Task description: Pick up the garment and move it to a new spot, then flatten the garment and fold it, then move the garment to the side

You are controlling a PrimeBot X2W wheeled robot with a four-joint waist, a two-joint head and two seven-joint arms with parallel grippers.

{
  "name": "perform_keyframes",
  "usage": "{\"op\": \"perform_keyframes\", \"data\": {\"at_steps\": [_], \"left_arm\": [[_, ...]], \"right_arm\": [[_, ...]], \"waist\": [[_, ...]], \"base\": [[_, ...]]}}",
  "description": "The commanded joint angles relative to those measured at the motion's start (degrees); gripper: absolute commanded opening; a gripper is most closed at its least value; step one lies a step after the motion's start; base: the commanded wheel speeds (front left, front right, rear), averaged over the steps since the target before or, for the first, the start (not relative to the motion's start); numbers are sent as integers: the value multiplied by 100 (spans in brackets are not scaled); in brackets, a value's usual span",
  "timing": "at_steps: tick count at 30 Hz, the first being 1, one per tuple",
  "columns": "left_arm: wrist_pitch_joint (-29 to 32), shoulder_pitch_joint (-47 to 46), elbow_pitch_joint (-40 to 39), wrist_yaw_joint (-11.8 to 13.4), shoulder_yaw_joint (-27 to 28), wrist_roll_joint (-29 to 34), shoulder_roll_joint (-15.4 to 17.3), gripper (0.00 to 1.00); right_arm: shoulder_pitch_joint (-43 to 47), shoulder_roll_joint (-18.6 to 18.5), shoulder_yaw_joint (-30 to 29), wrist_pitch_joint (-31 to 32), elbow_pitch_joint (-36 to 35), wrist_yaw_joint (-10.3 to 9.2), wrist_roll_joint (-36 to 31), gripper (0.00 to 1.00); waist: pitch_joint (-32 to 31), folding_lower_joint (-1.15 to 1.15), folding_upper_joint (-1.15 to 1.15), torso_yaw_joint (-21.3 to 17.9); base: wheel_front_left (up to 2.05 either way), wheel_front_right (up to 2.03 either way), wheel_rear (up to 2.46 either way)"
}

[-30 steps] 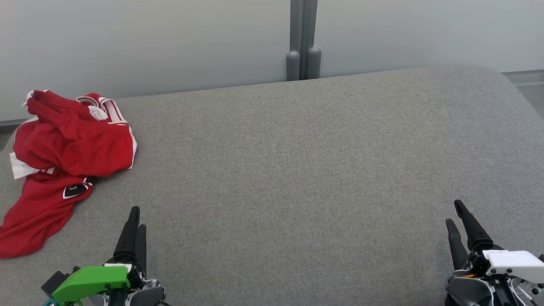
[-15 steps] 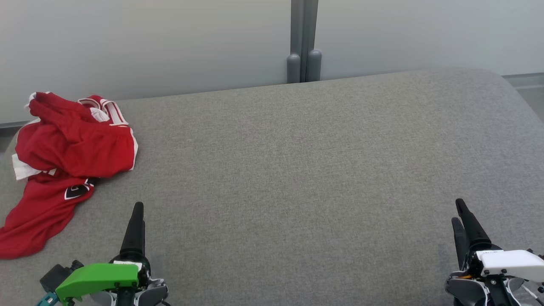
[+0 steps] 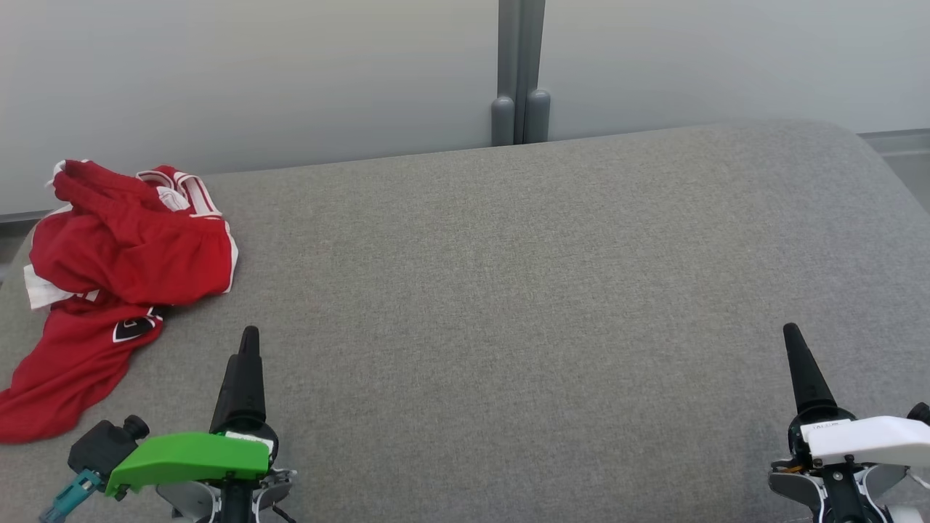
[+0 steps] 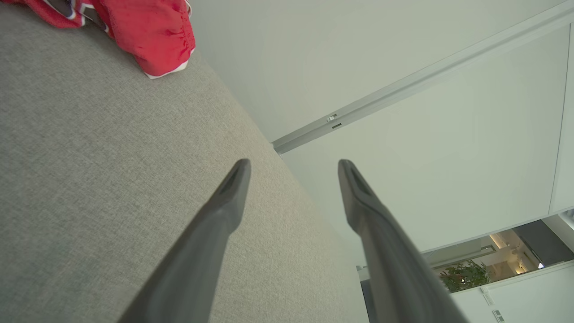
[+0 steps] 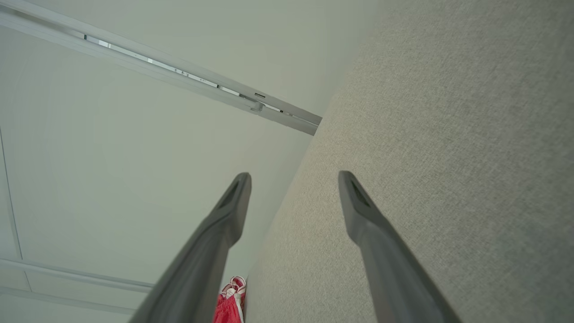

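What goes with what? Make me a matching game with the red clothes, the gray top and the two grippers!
1 red garment
2 left gripper
3 right gripper
4 gray surface

a white cover, lower right
b crumpled, far left
c under the garment
d green cover, lower left

Pairs: 1-b, 2-d, 3-a, 4-c

Desk (image 3: 508,305): wide top in grey woven fabric, far right corner rounded. Behind it, pale matt wall panels (image 3: 254,73) in soft, even light. A grey upright post (image 3: 520,58) splits the panels, with two rounded caps at its foot, just past the desk's far edge. Strip of grey floor (image 3: 912,156) at far right. Left wrist view: pale wall rail (image 4: 403,85) crossing the panels; past a panel's end, a lit room with a green plant (image 4: 464,274). Right wrist view: metal track (image 5: 179,74) on the pale wall
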Motion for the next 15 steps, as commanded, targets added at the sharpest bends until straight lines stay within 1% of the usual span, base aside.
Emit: {"op": "perform_keyframes", "data": {"at_steps": [1, 15], "left_arm": [[-66, -18, -161, 61, -31, 352, 26, 100], [-296, 205, -392, 360, -116, 1994, 33, 100]], "right_arm": [[-7, -40, 30, -80, -174, 11, -355, 100], [28, -54, 372, -406, -465, 12, -2080, 100]], "waist": [[-6, 0, 0, 2], [-31, 0, 0, -2]], "base": [[0, 0, 0], [0, 0, 0]]}}
